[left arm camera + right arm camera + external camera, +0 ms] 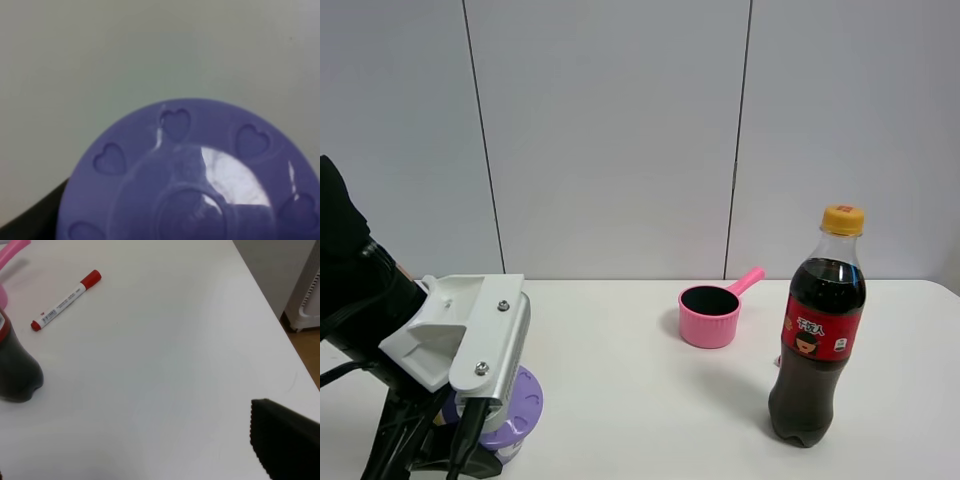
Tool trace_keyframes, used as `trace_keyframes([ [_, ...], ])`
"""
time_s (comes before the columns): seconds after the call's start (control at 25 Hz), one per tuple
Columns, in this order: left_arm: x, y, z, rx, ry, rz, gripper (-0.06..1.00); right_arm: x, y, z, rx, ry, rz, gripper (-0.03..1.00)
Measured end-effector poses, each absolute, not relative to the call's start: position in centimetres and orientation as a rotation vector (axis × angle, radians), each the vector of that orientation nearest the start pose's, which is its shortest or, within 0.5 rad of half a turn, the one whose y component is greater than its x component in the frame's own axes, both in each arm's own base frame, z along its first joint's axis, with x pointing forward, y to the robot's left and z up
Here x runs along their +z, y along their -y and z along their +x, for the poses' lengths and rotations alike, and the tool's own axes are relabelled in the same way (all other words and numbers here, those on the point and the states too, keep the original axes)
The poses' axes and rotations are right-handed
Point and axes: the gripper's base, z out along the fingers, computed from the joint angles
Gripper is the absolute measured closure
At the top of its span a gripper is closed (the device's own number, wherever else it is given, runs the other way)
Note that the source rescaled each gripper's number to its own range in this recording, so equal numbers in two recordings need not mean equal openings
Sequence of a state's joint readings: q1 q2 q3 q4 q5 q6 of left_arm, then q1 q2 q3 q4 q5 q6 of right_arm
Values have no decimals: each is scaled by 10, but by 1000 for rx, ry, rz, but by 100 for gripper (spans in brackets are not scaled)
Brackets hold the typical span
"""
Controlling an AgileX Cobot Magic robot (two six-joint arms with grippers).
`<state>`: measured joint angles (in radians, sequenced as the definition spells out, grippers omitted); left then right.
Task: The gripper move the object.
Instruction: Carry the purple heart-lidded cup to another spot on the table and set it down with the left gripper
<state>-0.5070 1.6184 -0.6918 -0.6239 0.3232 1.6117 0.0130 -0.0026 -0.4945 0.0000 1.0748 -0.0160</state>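
While the left end effector (448, 440) hangs over the purple tub (516, 405) at seven o'clock on the worktop (620, 400), its grip cannot be told.

Left gripper (440, 445) at lilac tub (516, 404), pink cup (709, 316), cola bottle (817, 335)

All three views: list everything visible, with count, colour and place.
Tub: 1, purple lid, table's front left, under the left gripper.
Cup: 1, pink, handled, mid table.
Cola bottle: 1, dark, red label, yellow cap, upright, right of the cup.
Marker: 1, white with red cap, lying on the table apart from the bottle.
Table: 1, white.
Left gripper: 1, black with white block, over the tub.
Right gripper finger: 1 showing, black, above the table.
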Motion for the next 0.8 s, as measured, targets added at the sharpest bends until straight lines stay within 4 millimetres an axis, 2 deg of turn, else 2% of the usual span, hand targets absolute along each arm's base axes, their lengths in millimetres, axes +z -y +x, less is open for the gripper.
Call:
trace_keyframes([
  [0.36, 153, 144, 241, -122, -1876, 1771, 94, 275, 0, -5, -2, -2061, -30, -3],
  [0.8, 157, 144, 246, -87, -1875, 1767, 94, 275, 0, -5, -2, -2061, -30, -3],
])
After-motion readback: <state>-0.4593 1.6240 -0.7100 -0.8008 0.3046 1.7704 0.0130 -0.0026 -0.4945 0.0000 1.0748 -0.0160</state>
